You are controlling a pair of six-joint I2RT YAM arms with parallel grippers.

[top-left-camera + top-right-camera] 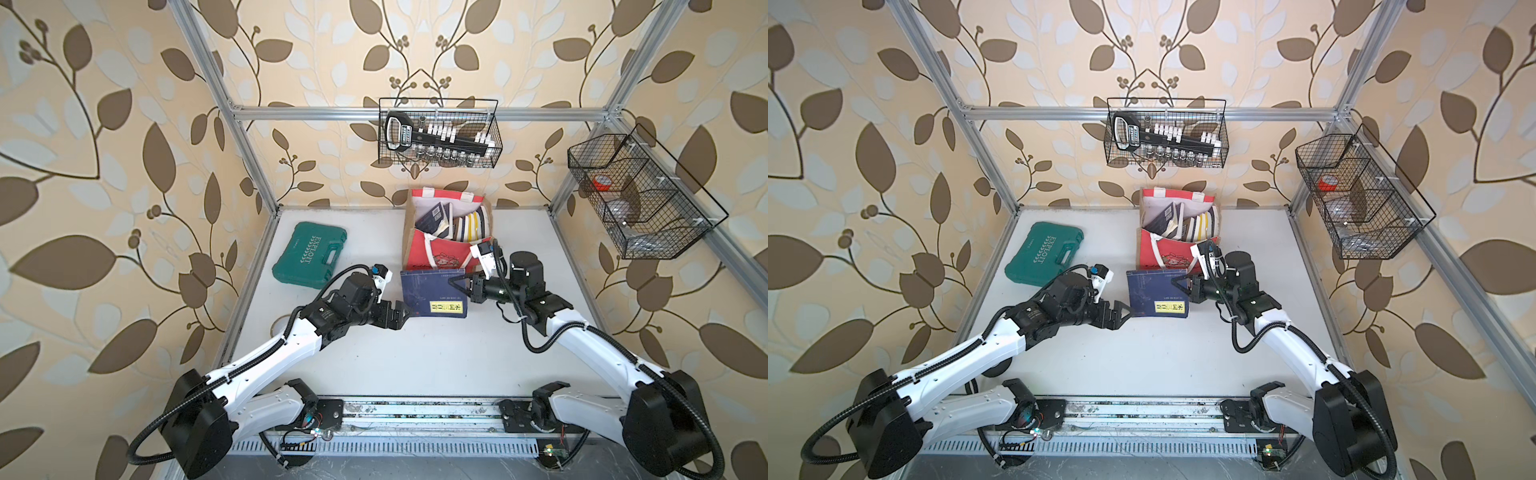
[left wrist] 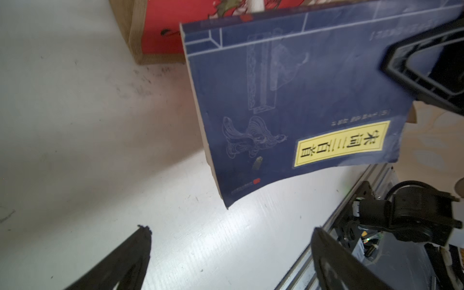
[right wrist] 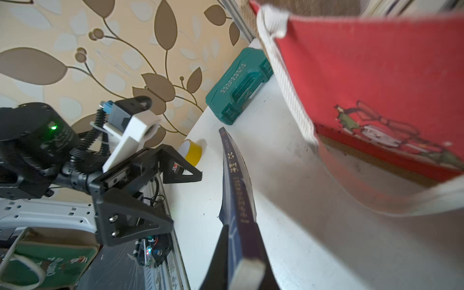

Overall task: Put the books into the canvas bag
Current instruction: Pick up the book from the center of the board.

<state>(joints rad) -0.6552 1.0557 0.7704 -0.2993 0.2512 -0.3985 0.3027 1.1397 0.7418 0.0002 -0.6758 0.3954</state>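
Nearest the camera, two white robot arms reach out from a rail along the near edge of a white table. The left claw stands wide open and grips nothing; it sits just beside the near left corner of a navy book, and the left wrist view shows clear space between its fingers and the cover. The right claw is shut narrow on the book's right edge, seen edge-on between its two fingers in the right wrist view. With only that one side pinched, the thin paperback hangs well above the table, cover and yellow title label up, and its free near corner sags. The one-sided grip appears chosen to leave the rest of the book free to tip into a bag.

Just beyond the book stands the canvas bag, its red front panel facing the arms and its mouth open upward, so books can go in from above. Several books already lean on edge inside, against the white lining. This navy one looks to be the only book left outside, which would put the job close to done.

Farther left lies a closed green tool case, well apart from the work. On the far wall hangs a wire basket of tools, with another on the right wall.
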